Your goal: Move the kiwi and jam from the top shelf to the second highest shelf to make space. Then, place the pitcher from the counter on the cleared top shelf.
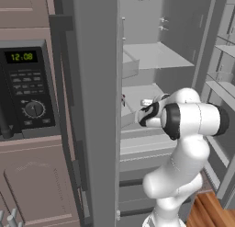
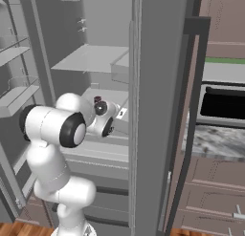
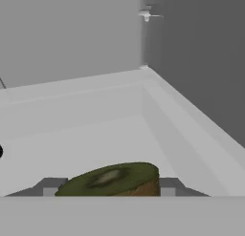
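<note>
Where your arm reaches: the white arm [image 1: 193,118] stretches into the open fridge at the height of the second highest shelf [image 2: 115,94], below the top shelf [image 1: 156,56].
End effector: your end effector [image 3: 107,186] is clamped on the kiwi [image 3: 112,178]; in the hand view a grey fingertip [image 3: 50,186] sits against each side of the fruit.
Kiwi: olive-brown with a greenish top, it lies low between the tips, over the pale shelf panel near the right inner wall of the fridge. You cannot tell whether its underside touches the panel.
Jam: the small dark jar [image 2: 98,100] with its reddish band stands upright on the second highest shelf, just behind your wrist in the right base view.
Top shelf: the flat pale panel runs back to the rear wall, one level above your hand.
Surface: the speckled stone surface [image 2: 215,139] lies to the right of the fridge, over brown drawers.
Microwave: the black control panel [image 1: 27,88] with its dial sits left of the fridge; its green clock is lit.
</note>
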Available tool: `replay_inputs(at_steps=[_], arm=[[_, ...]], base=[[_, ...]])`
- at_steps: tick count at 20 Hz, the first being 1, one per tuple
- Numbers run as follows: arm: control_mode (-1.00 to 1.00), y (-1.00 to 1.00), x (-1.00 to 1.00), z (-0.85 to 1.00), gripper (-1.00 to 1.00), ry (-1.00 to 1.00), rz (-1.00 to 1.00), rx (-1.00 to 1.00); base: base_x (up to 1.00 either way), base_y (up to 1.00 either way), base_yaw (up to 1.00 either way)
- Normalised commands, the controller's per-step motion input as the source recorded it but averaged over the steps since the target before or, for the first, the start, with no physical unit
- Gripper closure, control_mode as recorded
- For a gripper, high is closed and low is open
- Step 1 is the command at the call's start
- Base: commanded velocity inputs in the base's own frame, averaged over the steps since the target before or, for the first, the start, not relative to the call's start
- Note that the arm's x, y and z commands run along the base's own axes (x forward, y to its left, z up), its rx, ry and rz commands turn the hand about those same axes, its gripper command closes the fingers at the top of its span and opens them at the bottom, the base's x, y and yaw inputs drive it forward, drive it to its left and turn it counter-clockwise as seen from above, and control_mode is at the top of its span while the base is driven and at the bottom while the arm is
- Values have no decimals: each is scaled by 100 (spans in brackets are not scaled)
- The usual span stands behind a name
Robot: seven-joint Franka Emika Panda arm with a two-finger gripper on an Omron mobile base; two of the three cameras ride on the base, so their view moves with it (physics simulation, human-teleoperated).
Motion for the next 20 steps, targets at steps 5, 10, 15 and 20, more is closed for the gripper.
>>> replay_inputs(at_steps=[5,10,15,20], arm=[[-100,-19,42,-12,100,0,0,0],[-100,-6,47,-9,100,0,0,0],[-100,0,39,-8,-100,0,0,0],[-100,-4,2,0,-100,0,0,0]], base=[[0,0,0],[0,0,0],[0,0,0],[0,0,0]])
